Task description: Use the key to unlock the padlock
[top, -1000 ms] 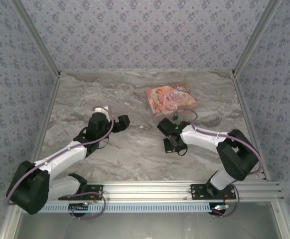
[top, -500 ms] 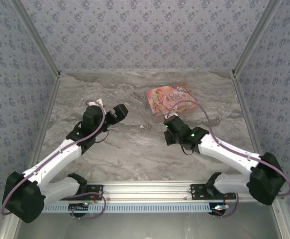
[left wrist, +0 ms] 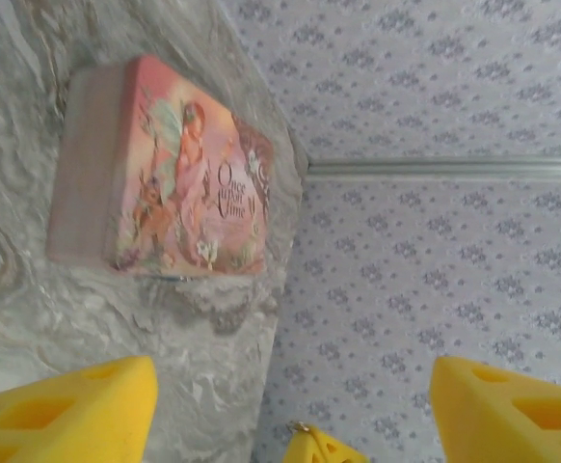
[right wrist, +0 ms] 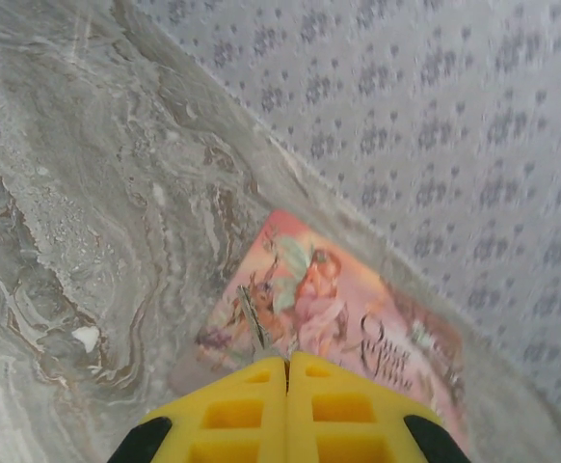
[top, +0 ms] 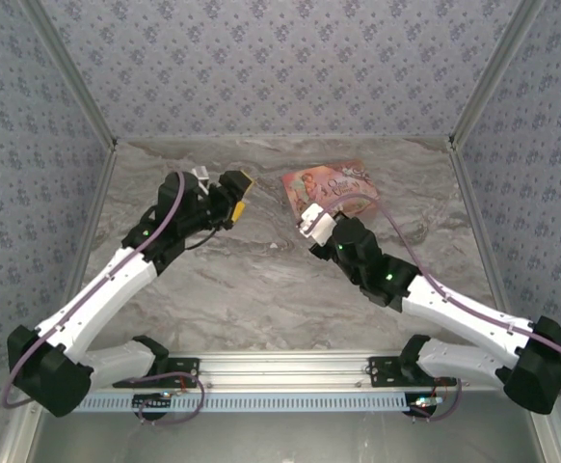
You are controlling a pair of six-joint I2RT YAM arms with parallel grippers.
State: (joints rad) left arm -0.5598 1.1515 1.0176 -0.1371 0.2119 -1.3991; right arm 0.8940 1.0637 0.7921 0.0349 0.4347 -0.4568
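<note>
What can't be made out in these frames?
- padlock: location cannot be told; the top view is too small, and the right arm covers the spot beside the pink box.
- key: right wrist view, blurred sliver; its base is hidden by the right gripper.
- yellow piece: left wrist view, cut off by the bottom edge.

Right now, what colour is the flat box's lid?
Pink, with an illustrated figure and script lettering. The box shows best in the left wrist view.

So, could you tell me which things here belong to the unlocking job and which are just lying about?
For the job: key, sticking out of the shut right gripper; left gripper, open.
Lying about: pink illustrated box, flat on the marble table.
</note>
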